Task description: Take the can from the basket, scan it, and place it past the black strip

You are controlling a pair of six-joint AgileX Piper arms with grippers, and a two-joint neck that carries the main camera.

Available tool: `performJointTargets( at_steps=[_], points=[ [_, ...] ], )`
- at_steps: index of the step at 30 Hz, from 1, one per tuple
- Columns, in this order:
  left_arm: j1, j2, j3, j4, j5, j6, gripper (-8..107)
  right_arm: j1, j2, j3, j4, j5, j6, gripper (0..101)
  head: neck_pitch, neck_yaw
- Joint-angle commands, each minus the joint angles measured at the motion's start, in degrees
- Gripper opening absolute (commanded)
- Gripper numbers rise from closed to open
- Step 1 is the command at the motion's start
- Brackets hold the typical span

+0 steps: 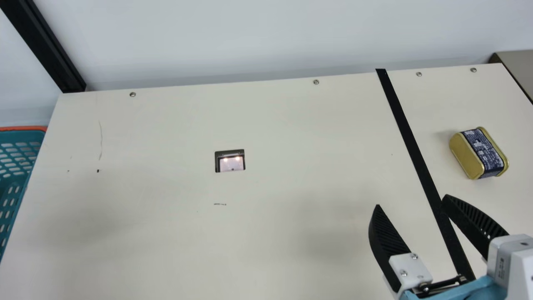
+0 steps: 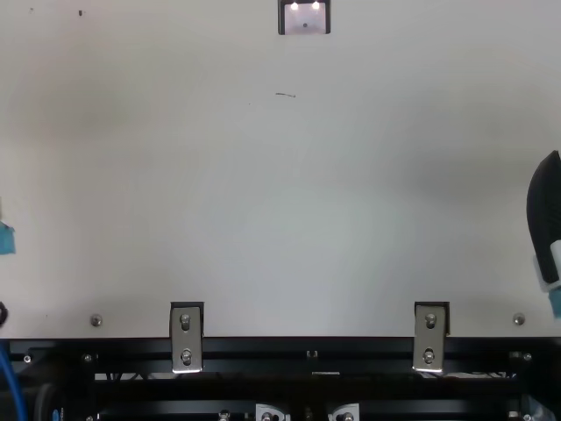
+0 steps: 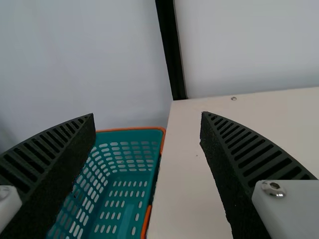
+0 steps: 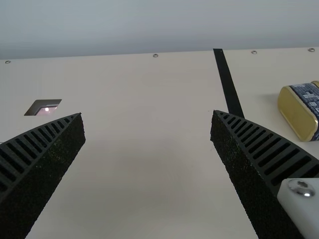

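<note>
**Beyond the long black strip (image 1: 421, 166): oblong gold metal can with dark blue label (image 1: 479, 154), right arm nearest**

On the far side of the strip from the black-framed, lit scanner window (image 1: 231, 164), the can lies on its side on the cream table (image 1: 291, 125). It sits ahead and to the right of the black ribbed right claw (image 1: 412, 200) as the main view shows them, well apart from it. Its long axis runs roughly along the strip, slanting a little more. The right claw's fingers stand wide apart with nothing held; one tip overlaps the strip in that view.

The black ribbed left claw (image 3: 147, 114) is likewise spread and unloaded, facing the teal plastic basket with orange rim (image 3: 132, 130).

Views compared: the main view gives the whole can; the right wrist view cuts it at the edge but shows its gold face. The top view catches one right-claw finger.

Assessment: placement appears satisfied. Whether the scan registered cannot be certified. No further grasp seems called for; the right arm should withdraw clear of the can, since a sweep towards it could nudge it.
</note>
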Motion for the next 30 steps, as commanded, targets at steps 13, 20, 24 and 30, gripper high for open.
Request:
performJointTargets(
  at_steps=[13,20,24,30],
  points=[
    [-2.92,-7.23,-2.11,-0.92,24.36,-16.95,90,0.00,0.00,0.00,0.00,0.00,0.00,101,-2.28,0.42],
    [-3.14,-11.50,-1.27,3.46,26.34,-18.51,90,0.00,0.00,0.00,0.00,0.00,0.00,101,-2.28,0.42],
    [-3.14,-12.26,-1.27,4.50,26.44,-18.51,90,0.00,0.00,0.00,0.00,0.00,0.00,101,-2.28,0.42],
    [-3.14,-12.26,-1.27,4.56,26.55,-18.51,90,0.00,0.00,0.00,0.00,0.00,0.00,101,-2.28,0.42]
  ],
)
